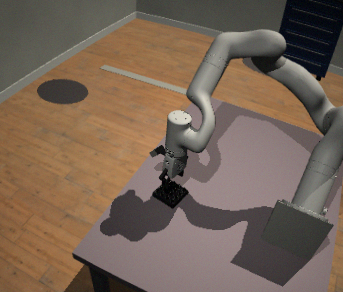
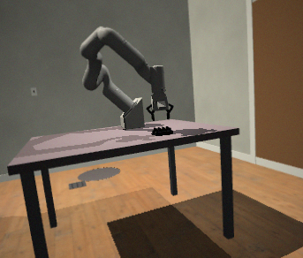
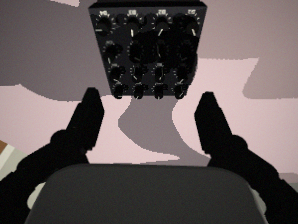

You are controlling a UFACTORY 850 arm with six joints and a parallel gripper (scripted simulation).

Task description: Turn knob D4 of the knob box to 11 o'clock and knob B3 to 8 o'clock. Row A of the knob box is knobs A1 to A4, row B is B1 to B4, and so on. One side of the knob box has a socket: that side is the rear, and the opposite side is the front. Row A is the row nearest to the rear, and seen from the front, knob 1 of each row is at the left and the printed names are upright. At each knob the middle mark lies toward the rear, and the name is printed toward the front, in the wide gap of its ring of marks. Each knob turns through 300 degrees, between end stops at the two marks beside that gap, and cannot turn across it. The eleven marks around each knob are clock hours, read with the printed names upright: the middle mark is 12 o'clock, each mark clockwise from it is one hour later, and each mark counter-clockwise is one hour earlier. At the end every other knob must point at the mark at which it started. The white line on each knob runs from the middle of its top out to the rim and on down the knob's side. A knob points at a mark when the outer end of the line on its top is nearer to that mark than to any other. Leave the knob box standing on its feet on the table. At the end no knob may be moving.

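Jaws hang wide apart and empty near the box point(image 3: 148, 47) at upper centre; its small, stiff knobs likely need a pinch across the rim.

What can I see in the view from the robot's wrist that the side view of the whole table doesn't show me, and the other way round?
Only the wrist view shows the knob box closely enough to make out its four rows of knobs with their white lines, seen between two wide-spread black fingers.

Only the side view shows the whole arm, the table's legs, the wooden floor and the brown door.

Both show the open, empty hand above the table, with the box below it, untouched.
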